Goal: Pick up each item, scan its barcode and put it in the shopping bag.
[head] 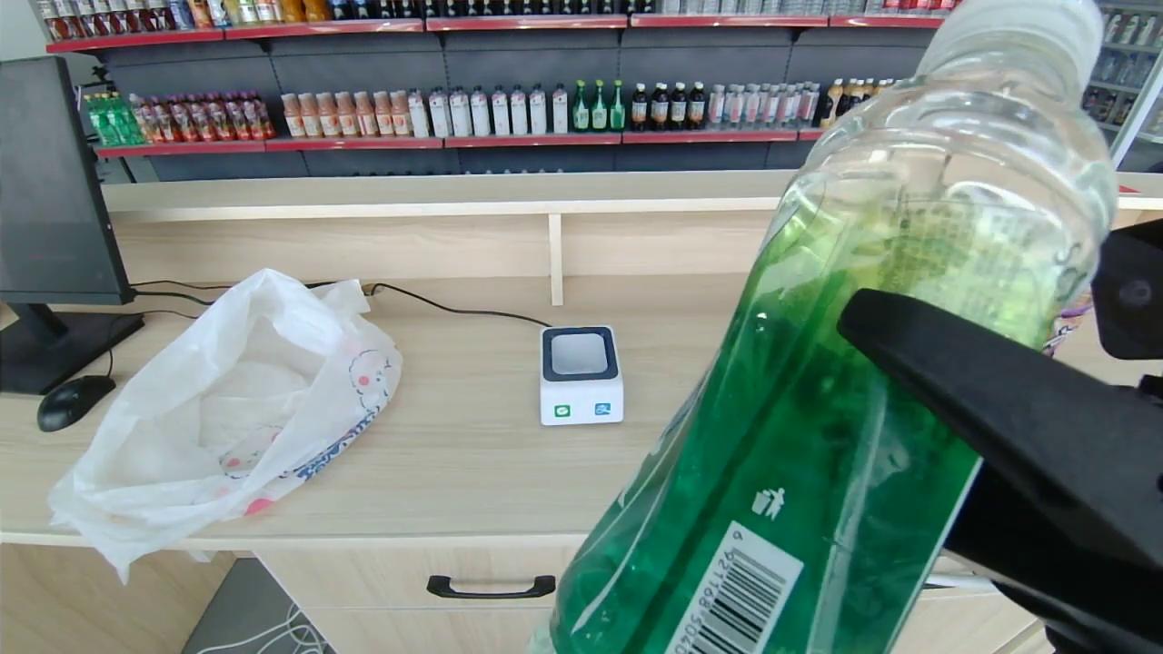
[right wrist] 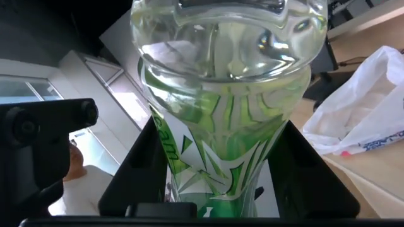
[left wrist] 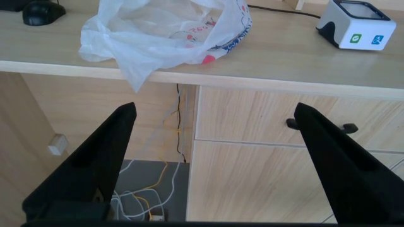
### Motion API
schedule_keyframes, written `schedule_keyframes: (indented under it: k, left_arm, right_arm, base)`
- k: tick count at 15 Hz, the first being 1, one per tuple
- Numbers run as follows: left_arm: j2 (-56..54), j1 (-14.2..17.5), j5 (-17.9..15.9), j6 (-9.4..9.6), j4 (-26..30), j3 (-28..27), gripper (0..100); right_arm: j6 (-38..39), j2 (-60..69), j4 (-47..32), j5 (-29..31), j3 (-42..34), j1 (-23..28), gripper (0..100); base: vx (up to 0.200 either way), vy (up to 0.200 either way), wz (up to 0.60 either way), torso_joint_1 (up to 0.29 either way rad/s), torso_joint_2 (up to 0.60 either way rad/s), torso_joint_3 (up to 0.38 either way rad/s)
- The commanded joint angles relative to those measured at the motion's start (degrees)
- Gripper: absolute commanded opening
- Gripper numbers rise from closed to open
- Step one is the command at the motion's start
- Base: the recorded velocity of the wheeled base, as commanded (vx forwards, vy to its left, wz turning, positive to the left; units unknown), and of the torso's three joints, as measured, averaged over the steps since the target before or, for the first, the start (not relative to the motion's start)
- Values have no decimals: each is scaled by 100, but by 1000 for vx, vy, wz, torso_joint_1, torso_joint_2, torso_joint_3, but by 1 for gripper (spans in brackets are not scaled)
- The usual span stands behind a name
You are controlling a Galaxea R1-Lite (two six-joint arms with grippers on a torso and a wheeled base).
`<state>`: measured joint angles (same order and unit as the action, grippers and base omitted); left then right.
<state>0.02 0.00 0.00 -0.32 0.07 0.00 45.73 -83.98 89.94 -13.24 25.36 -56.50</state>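
A clear bottle with a green label is held up close to the head camera, tilted, cap end up and to the right. Its barcode faces the camera. My right gripper is shut on the bottle's body; the bottle sits between both black fingers. The white scanner stands on the counter, below and left of the bottle. The white shopping bag lies open on the counter's left. My left gripper hangs open, holding nothing, below the counter edge, facing the bag and scanner.
A monitor and a mouse stand at the counter's far left. A cable runs from the scanner toward the bag. Drawers with a black handle sit under the counter. Shelves of bottles line the back wall.
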Motion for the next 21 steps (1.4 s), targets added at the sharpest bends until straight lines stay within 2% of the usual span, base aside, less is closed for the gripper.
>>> schedule_keyframes:
  k: [1,5,8,11,14,15,16,21]
  left_arm:
    - [-2,0,0,-3,1,0,100]
    - [-2,0,0,-3,1,0,100]
    - [-2,0,0,-3,1,0,100]
    - [-2,0,0,-3,1,0,100]
    - [-2,0,0,-3,1,0,100]
    - [-2,0,0,-3,1,0,100]
    - [-2,0,0,-3,1,0,100]
    - [-2,0,0,-3,1,0,100]
  right_arm:
    - [-354,-145,6,-3,13,34,0]
    - [-1268,-479,6,32,-31,175,0]
    - [-2279,-997,6,58,365,904,0]
    - [-3228,-1507,6,480,461,1546,0]
    - [-3553,-1621,6,735,479,1669,0]
    - [-3782,-1824,6,1148,541,1739,0]
    - [-3861,-1868,6,1227,584,1739,0]
    - [-4256,-2527,6,1236,1639,1748,0]
  base:
    - [0,0,0,0,0,0]
    - [0,0,0,0,0,0]
    - [0,0,0,0,0,0]
    - [0,0,0,0,0,0]
    - [0,0,0,0,0,0]
    - [0,0,0,0,0,0]
    - [0,0,0,0,0,0]
    - [0,0,0,0,0,0]
